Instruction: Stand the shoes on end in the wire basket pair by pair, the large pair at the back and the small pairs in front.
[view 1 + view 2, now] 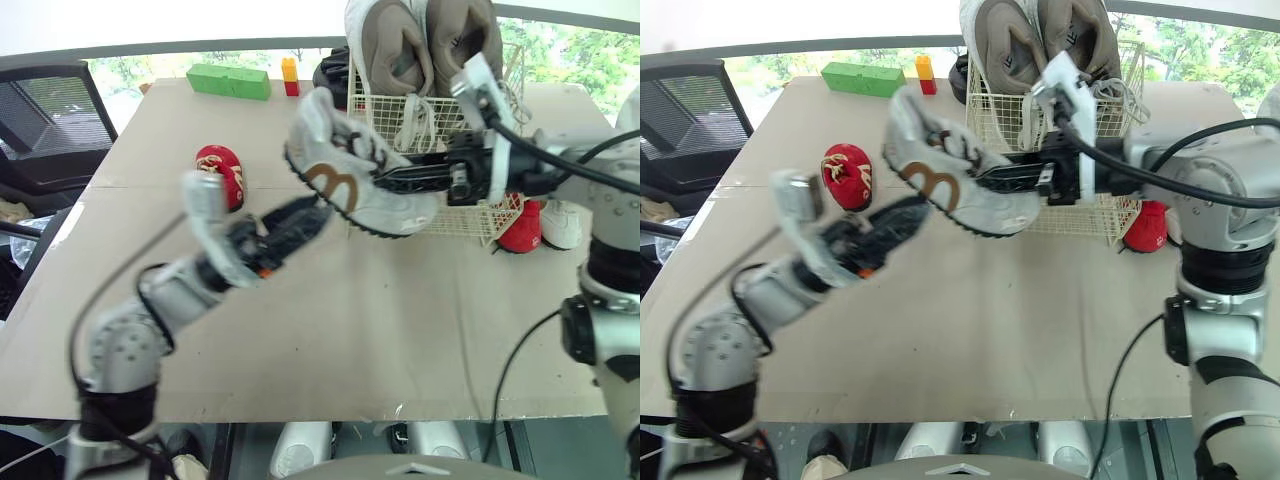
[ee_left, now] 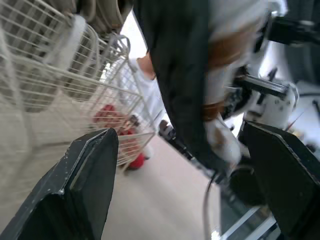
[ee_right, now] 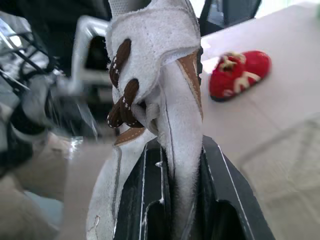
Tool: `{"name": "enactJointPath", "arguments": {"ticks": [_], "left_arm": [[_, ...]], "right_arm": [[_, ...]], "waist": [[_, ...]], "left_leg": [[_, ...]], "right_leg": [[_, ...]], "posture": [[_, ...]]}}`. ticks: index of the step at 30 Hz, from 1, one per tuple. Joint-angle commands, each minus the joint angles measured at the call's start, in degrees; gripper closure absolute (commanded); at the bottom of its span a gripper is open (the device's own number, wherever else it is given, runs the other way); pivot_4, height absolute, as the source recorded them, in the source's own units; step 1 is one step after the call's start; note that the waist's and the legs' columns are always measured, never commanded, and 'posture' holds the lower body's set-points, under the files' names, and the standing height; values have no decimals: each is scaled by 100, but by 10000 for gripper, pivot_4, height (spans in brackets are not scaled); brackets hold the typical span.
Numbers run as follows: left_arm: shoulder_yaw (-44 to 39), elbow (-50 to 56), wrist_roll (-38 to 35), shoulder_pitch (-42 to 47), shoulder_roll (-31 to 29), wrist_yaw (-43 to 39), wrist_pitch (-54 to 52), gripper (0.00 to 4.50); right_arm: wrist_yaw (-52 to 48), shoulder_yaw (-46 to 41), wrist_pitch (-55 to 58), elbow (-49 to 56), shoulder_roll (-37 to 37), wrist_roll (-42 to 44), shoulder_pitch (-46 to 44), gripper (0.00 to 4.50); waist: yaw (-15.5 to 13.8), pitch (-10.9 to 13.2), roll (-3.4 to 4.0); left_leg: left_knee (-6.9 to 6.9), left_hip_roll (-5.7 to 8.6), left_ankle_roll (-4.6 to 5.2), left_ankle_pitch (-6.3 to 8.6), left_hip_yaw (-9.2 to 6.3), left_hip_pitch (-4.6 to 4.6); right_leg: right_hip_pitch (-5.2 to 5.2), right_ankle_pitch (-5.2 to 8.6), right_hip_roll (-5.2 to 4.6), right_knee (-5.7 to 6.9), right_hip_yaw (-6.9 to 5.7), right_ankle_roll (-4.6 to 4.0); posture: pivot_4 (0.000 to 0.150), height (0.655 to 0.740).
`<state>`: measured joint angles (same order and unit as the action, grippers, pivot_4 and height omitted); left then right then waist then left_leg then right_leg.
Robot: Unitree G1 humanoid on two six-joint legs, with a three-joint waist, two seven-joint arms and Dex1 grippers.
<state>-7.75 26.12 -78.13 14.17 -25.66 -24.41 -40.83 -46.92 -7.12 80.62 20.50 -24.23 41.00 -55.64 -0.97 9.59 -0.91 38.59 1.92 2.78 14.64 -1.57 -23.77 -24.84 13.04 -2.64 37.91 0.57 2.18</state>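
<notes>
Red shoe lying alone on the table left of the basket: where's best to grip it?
Pinch the red shoe across its narrow sides, coming down from above: it seems to rest sole-down with bare table either side. The left gripper is open and nearer.

A tan table (image 1: pixel 330 330) has a seam across its middle. At its far edge lies a green block (image 1: pixel 229 81), and near it on the right a yellow block (image 1: pixel 289 68) sits on a red block (image 1: pixel 292 88). A black chair (image 1: pixel 45 125) stands off the table's left side.
</notes>
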Motion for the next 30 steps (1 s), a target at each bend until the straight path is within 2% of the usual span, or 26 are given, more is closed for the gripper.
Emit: {"name": "enactJointPath", "arguments": {"ticks": [1, 2, 3, 4, 10, 11, 14, 16, 17, 19, 21, 24, 25, 27, 30], "left_arm": [[159, 68, 34, 309, 269, 229, 98, 2321], [84, -91, -5, 423, 371, 307, 144, 2321], [-9, -222, -56, 523, 424, 344, 168, 7281], [-89, -324, -111, 606, 451, 359, 163, 9674], [-304, -888, -103, 1048, 186, 13, -93, 37808], [-294, -993, -42, 1164, 132, -81, -130, 39330], [-217, -1260, 280, 1501, -23, -398, -190, 39890], [-111, -1649, 741, 2022, -171, -636, -109, 39891], [-44, -1813, 951, 2247, -256, -792, -77, 39891], [249, -2279, 1704, 2887, -467, -1333, 247, 39891], [530, -2909, 2382, 3611, -577, -1954, 617, 39891], [1053, -4067, 3607, 4704, -558, -2987, 1675, 39891], [1206, -4479, 3988, 5008, -508, -3330, 2092, 39891], [1501, -5382, 4767, 5510, -374, -3891, 3099, 39891], [1654, -6813, 5510, 6126, -59, -4495, 4442, 39891]], "right_arm": [[692, -435, 154, 421, 277, 144, 128, 45000], [837, -460, 121, 579, 345, 157, 247, 45000], [979, -482, 111, 722, 396, 173, 352, 45000], [1114, -519, 127, 829, 447, 195, 433, 45000], [1868, -973, 96, 1412, 822, 472, 897, 45000], [1964, -1034, 73, 1501, 876, 518, 968, 45000], [2200, -1126, -134, 1709, 926, 602, 1156, 45000], [2086, -1189, -637, 2071, 826, 702, 1434, 35700], [1989, -1171, -899, 2255, 741, 722, 1576, 33738], [1994, -1141, -1270, 2571, 463, 558, 1951, 25888], [1941, -1164, -1632, 2844, 83, 418, 2415, 16182], [1746, -1513, -2105, 3262, -444, 435, 3239, 3026], [1741, -1673, -2222, 3353, -559, 514, 3463, 626], [1786, -1990, -2387, 3486, -731, 653, 3832, 626], [1957, -2310, -2582, 3699, -911, 781, 4310, 626]], "waist": [[6, -1, 0], [16, -2, 2], [20, -3, 3], [24, -3, 3], [134, -2, 6], [146, -3, 4], [163, -2, 5], [149, -2, 4], [133, -2, 4], [104, -1, 3], [135, -1, 6], [89, 0, 2], [105, 0, 2], [111, 1, 2], [145, 1, 2]], "left_leg": [[3, 0, -1, -1, -1, -1], [4, 1, -3, -2, 0, 0], [3, 1, -3, -2, 4, 1], [3, 2, -3, -2, 4, 1], [3, -2, -6, -5, 8, 2], [3, -2, -6, -5, 9, 3], [3, -1, -5, -5, 8, 3], [3, 0, -5, -5, 9, 4], [4, 0, -5, -5, 4, 1], [4, 2, -5, -5, 6, 1], [4, 3, -4, -5, 8, 2], [3, 4, -3, -5, 15, 2], [3, 4, -2, -5, 18, 2], [3, 2, 0, -4, 27, 4], [1, -3, 19, 8, 29, 6]], "right_leg": [[0, 0, 1, 2, -3, 0], [0, 0, 1, 4, -2, 0], [-1, 0, 2, 5, 2, -1], [-1, 0, 4, 5, 2, -1], [-4, 1, 17, 7, 7, -1], [-3, 1, 17, 7, 8, -1], [-1, 1, 19, 6, 5, 0], [0, 1, 21, 5, 6, 0], [2, 1, 24, 3, -2, 0], [2, 2, 39, 3, -1, 0], [3, 2, 59, -4, -7, 1], [7, 3, 60, -8, -12, 3], [8, 3, 61, -13, -11, 3], [7, 4, 58, -12, 1, 4], [7, 4, 59, -12, 4, 4]], "posture": [[1500, 7400], [1500, 7400], [1500, 7400], [1500, 7400], [1500, 7400], [1500, 7400], [1500, 7400], [1500, 7400], [1500, 7400], [1500, 7400], [1500, 7400], [1500, 7400], [1500, 7400], [1500, 7400], [1500, 7400]]}}
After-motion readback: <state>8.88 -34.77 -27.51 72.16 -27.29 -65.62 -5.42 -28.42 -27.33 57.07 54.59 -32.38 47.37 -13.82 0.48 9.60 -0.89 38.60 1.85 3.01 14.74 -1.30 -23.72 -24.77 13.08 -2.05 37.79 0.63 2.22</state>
